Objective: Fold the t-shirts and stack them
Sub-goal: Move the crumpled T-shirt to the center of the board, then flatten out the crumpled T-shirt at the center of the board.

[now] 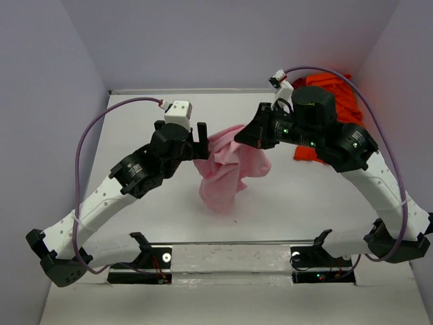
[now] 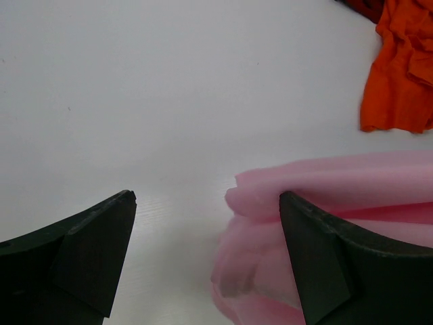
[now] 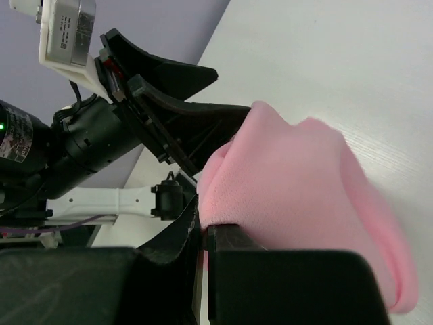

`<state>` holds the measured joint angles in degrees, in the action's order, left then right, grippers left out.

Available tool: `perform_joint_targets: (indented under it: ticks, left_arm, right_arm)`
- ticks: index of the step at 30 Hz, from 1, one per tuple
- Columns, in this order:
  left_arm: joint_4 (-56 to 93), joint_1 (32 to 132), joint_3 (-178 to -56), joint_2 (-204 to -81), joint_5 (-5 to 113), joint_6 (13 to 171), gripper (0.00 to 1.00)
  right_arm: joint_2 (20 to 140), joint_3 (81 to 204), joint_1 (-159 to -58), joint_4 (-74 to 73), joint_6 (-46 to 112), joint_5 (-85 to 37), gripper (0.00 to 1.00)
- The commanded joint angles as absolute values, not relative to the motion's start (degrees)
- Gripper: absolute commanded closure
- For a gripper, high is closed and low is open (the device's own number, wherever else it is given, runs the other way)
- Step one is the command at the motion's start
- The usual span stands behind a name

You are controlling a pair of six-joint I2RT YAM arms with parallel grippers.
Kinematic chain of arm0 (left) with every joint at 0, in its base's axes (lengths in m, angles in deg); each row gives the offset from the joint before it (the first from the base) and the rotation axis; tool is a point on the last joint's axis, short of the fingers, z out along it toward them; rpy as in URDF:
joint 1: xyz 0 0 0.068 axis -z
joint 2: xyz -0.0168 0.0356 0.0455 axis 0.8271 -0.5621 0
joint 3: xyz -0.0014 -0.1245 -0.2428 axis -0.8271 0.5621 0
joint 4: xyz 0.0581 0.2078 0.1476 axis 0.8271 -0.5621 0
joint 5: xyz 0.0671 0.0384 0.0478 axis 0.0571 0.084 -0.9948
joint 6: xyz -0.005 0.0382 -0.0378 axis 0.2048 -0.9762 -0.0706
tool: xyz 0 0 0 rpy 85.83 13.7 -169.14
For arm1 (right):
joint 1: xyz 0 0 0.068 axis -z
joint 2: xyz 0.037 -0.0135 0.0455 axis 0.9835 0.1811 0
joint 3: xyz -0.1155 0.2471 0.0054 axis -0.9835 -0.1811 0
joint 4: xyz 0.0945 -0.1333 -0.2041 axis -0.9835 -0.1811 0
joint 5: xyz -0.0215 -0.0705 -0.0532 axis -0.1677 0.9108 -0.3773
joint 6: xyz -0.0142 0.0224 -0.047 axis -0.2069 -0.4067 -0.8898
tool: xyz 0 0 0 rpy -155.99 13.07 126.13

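A pink t-shirt (image 1: 229,166) hangs bunched above the white table, between the two arms. My right gripper (image 1: 245,137) is shut on its upper right part; in the right wrist view the pink cloth (image 3: 298,189) is pinched between the closed fingers (image 3: 203,233). My left gripper (image 1: 198,139) is open at the shirt's left edge. In the left wrist view the pink folds (image 2: 318,196) lie against the right finger (image 2: 325,264), with the left finger (image 2: 88,250) apart over bare table. An orange t-shirt (image 1: 331,101) lies crumpled at the back right, also in the left wrist view (image 2: 399,74).
The table (image 1: 135,203) is white, walled by pale panels at left, back and right. A dark red cloth corner (image 2: 365,7) shows beside the orange shirt. The arm bases and their mounting rail (image 1: 230,261) sit at the near edge.
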<state>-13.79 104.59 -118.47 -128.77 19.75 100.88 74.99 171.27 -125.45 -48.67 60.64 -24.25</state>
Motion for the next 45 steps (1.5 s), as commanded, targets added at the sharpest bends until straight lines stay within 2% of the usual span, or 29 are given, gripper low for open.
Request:
perform_joint_targets:
  ticks: [1, 6, 13, 15, 16, 17, 20, 22, 26, 30, 37, 45]
  left_arm:
    - [-11.9, 105.0, -120.0, -128.4, 17.9, 99.5, 0.03]
    - [-12.2, 105.0, -120.5, -127.9, 17.2, 99.3, 0.03]
    - [-14.5, 104.9, -121.9, -127.1, 16.3, 99.3, 0.03]
    - [-15.0, 105.0, -121.9, -126.4, 16.0, 99.4, 0.03]
    - [-15.1, 105.0, -121.9, -126.4, 16.0, 99.6, 0.03]
    - [-15.2, 105.0, -121.9, -126.1, 16.0, 99.6, 0.03]
    - [-15.9, 105.0, -121.9, -126.1, 16.5, 100.2, 0.03]
    - [-15.8, 105.0, -121.4, -125.9, 17.1, 100.7, 0.03]
    - [-14.9, 105.0, -119.2, -125.7, 18.6, 101.8, 0.03]
    - [-13.7, 105.0, -117.8, -126.5, 20.1, 102.6, 0.03]
    - [-10.6, 105.2, -116.0, -128.5, 22.3, 103.3, 0.03]
    - [-9.9, 105.2, -116.0, -129.2, 23.5, 102.8, 0.03]
  right_arm:
    - [74.9, 175.0, -125.8, -50.8, 61.6, -18.3, 1.00]
    - [81.0, 178.8, -125.8, -51.7, 57.4, -12.6, 1.00]
    - [96.0, 183.7, -125.8, -46.3, 51.0, -5.1, 1.00]
    - [102.6, 189.0, -125.1, -46.7, 49.2, -3.4, 0.54]
    - [104.7, 191.0, -124.1, -47.7, 48.8, -3.3, 0.11]
    - [108.4, 193.3, -123.6, -48.9, 48.5, -3.8, 0.04]
    - [111.1, 199.8, -123.6, -52.7, 47.3, -3.7, 0.02]
    - [108.8, 197.4, -123.6, -52.9, 48.2, -4.0, 0.02]
    - [98.3, 173.9, -123.6, -50.0, 51.1, -1.9, 0.03]
    - [87.8, 158.5, -123.6, -48.6, 54.5, -4.4, 0.04]
    - [79.3, 143.1, -123.6, -51.6, 58.6, -3.7, 0.07]
    - [85.5, 144.5, -123.6, -49.2, 55.7, -3.4, 0.11]
